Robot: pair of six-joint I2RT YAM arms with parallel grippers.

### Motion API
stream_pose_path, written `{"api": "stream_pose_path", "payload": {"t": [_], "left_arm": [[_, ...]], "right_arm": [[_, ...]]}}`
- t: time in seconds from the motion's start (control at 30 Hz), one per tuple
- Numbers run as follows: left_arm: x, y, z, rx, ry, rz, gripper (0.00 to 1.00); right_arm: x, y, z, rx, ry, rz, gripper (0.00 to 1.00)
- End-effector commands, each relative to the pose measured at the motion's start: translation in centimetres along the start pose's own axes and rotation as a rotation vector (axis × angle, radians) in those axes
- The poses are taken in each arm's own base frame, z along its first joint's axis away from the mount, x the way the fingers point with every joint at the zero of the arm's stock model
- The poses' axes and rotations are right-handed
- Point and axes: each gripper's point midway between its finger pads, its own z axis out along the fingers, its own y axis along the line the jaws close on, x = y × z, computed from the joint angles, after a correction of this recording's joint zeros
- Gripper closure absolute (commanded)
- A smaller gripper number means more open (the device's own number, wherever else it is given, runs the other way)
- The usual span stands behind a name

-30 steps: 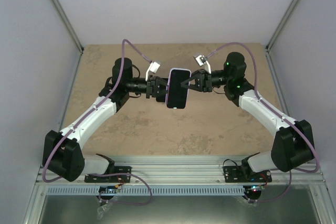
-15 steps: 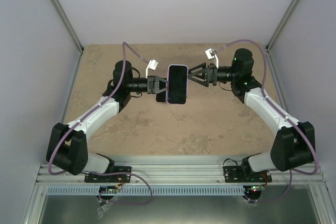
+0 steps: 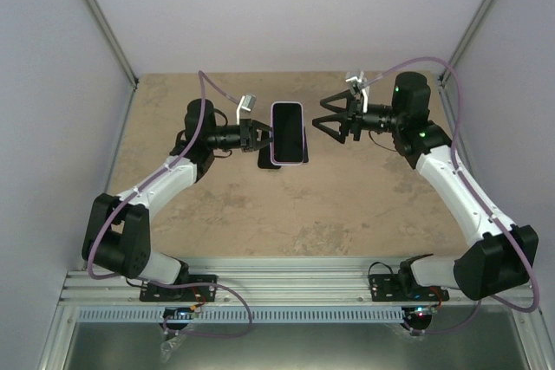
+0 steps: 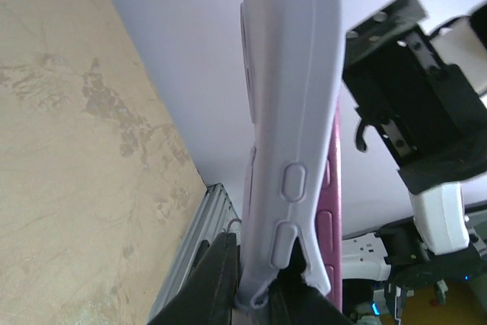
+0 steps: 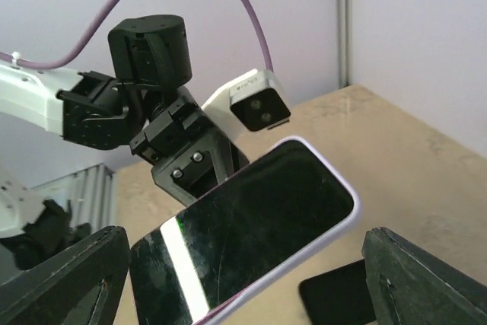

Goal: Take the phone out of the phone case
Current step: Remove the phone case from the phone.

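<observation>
Drawn back rightward since a second ago, the right gripper [image 3: 321, 119] is seen spread wide, well apart from the phone [image 3: 288, 132]. Partly out of its lilac phone case [image 4: 293, 112], the phone is held above the far table [image 3: 347, 205], clamped at its left edge by the left gripper [image 3: 259, 135], apparently so its right edge is offered for prying.

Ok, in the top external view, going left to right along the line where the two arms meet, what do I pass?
left tool, clamped on the case's left edge → partly cased phone → a gap → right tool, open and not touching the phone.
</observation>
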Motion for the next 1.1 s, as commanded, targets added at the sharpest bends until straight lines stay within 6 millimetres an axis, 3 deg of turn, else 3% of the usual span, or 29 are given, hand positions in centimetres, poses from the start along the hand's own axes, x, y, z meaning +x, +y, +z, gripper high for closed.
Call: {"api": "stream_pose_path", "payload": {"t": [0.0, 0.33, 0.87, 1.07], "left_arm": [[-1.5, -0.7, -0.2, 0.003, -0.029, -0.014, 1.0], [-1.9, 1.0, 0.0, -0.006, -0.021, -0.162, 1.0], [-2.1, 2.7, 0.5, 0.014, 0.0, -0.255, 1.0], [-2.1, 2.9, 0.6, 0.013, 0.002, -0.26, 1.0]], "right_arm": [[-0.2, 0.1, 0.0, 0.126, 0.087, -0.273, 0.15], [3.1, 1.5, 2.5, 0.172, 0.252, -0.546, 0.21], [8.2, 2.2, 5.0, 0.214, 0.389, -0.713, 0.33], [9.2, 2.5, 5.9, 0.231, 0.423, -0.761, 0.37]]}}
